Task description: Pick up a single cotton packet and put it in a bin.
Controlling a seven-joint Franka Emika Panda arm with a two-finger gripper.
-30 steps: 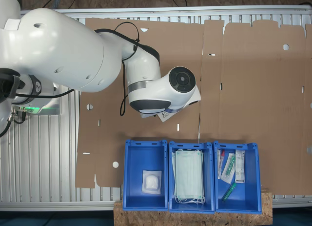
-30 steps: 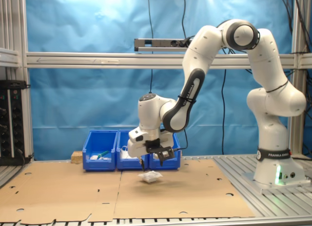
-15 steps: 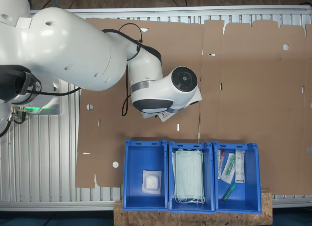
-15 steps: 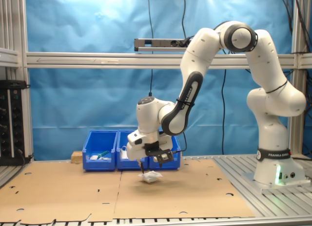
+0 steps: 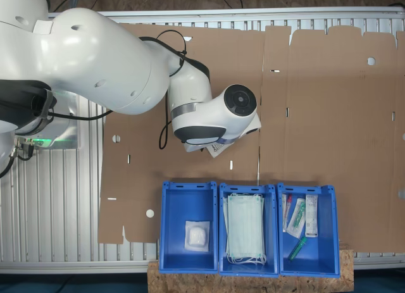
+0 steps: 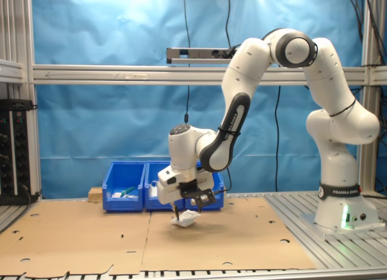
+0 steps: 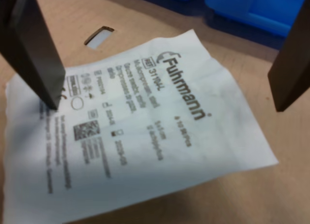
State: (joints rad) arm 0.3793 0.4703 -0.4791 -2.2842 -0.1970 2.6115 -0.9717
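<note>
Cotton packet (image 7: 140, 132) flat on cardboard (image 7: 271, 200) between gripper (image 7: 167, 93) jaws — spread wide, one fingertip (image 7: 48, 96) touching its edge, nothing gripped.

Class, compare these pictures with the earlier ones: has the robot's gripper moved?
Yes. In the second exterior view, the gripper has come down toward the brown cardboard sheet, open around the small flat white printed packet.

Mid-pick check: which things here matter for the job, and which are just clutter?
For the job:
- cotton packet
- gripper, open around it
- three blue bins

Just lying about:
- face masks
- small wrapped items
- cardboard sheets
</note>
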